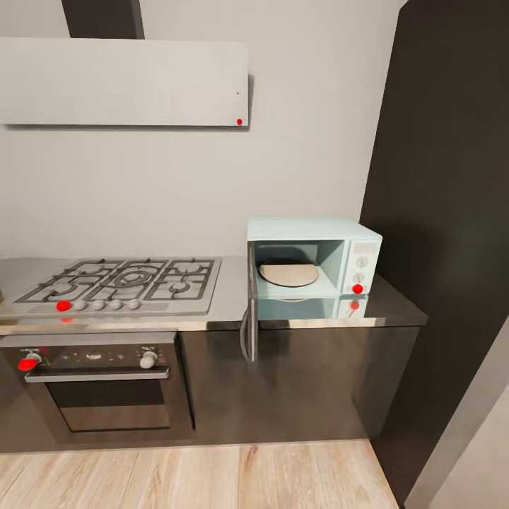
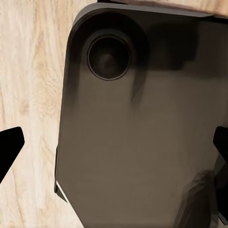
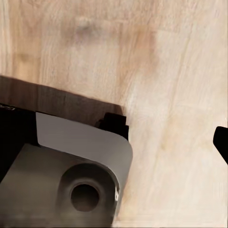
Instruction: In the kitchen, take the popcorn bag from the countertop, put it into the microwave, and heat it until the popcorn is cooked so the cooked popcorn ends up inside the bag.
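Head view: kitchen run along a pale wall, glossy grey tabletop [image 1: 233, 297] over dark cabinet fronts. Microwave [image 1: 314, 265], pale mint-blue, sits at the right end of the tabletop, near the tall dark panel [image 1: 445, 212] on its right. Its door [image 1: 249, 311] is swung fully open, hanging edge-on at the unit's left side past the tabletop front edge. Cavity holds a round tan turntable plate [image 1: 288, 273]; nothing else seen on it. White side panel carries two knobs and a red dot [image 1: 358, 288]. Steel gas hob [image 1: 124, 283] w/ grates lies left of the microwave, apart from it; row of knobs along its front, one marked red. Steel-fronted oven [image 1: 99, 382] sits below the hob. White flat hood [image 1: 124, 81] on the wall above, red dot at its lower right corner. Light wood floor [image 1: 191, 477] in front of the cabinets. Popcorn bag: not located in these frames, whereabouts cannot be told. Left wrist view: left pincer [image 2: 114, 147] w/ dark fingertips [image 2: 9, 145] at opposite frame edges, spread wide apart, nothing between them; beyond it a dark rounded robot base panel [image 2: 137, 133] w/ a circular recess, over wood floor. Right wrist view: right pincer, dark fingertips at opposite frame edges, spread wide apart; nothing seen held; grey-and-dark base corner [image 3: 76, 156] over floor
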